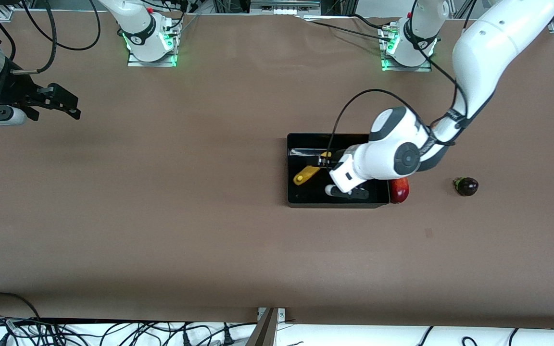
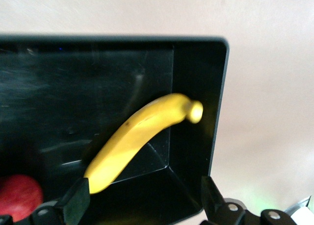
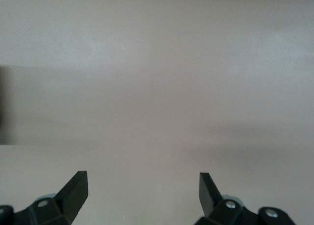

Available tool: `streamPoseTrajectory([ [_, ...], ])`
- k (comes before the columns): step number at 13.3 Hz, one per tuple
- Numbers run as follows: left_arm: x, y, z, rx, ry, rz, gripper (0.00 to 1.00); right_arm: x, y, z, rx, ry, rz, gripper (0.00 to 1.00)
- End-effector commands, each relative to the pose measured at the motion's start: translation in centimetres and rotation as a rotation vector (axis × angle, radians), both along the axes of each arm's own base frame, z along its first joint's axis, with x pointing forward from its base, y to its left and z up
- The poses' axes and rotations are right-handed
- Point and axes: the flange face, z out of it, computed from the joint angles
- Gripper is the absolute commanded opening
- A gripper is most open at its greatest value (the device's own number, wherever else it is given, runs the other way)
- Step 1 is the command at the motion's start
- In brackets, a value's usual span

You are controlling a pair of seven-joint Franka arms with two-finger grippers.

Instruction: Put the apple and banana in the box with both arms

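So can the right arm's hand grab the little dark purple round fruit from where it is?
Probably not easily. The right hand hangs open over the table's right-arm end, while the dark purple round fruit lies at the left arm's end, with the shallow black plastic box and left arm between.

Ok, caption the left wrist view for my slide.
Open left gripper above the banana lying in the box.

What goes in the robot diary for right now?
left gripper: open over box | banana: in box | right gripper: open, waiting
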Motion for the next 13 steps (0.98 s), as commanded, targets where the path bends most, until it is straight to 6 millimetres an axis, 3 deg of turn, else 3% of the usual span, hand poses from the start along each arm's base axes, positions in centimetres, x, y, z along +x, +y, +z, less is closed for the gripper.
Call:
streamPoseTrajectory([
  [1,2.2,3.2,6.8,0.148,-0.057,-0.06,1.0,0.1,-0.1,0.4,0.002,-0.007,-0.002,1.0],
  [4,3.8,7.9,13.6,0.389,-0.126,-0.105,1.0,0.1,-0.1,0.4,0.003,-0.009,-0.002,1.0],
  [6,4.1,9.6,18.9,0.42,-0.203,-0.174,1.0,0.1,-0.1,0.4,0.003,-0.009,-0.003,1.0],
  [9,1.8,11.7,27.2,0.503,-0.306,-0.177,1.0,0.1,-0.1,0.4,0.003,-0.009,-0.003,1.0],
  [11,0.3,11.3,29.8,0.495,-0.339,-0.237,1.0,0.1,-0.1,0.4,0.003,-0.009,-0.003,1.0],
  [12,-0.2,13.7,31.2,0.468,-0.328,-0.194,1.0,0.1,-0.1,0.4,0.003,-0.009,-0.003,1.0],
  [13,-1.1,15.0,31.0,0.406,-0.292,-0.182,1.0,0.1,-0.1,0.4,0.003,-0.009,-0.003,1.0],
])
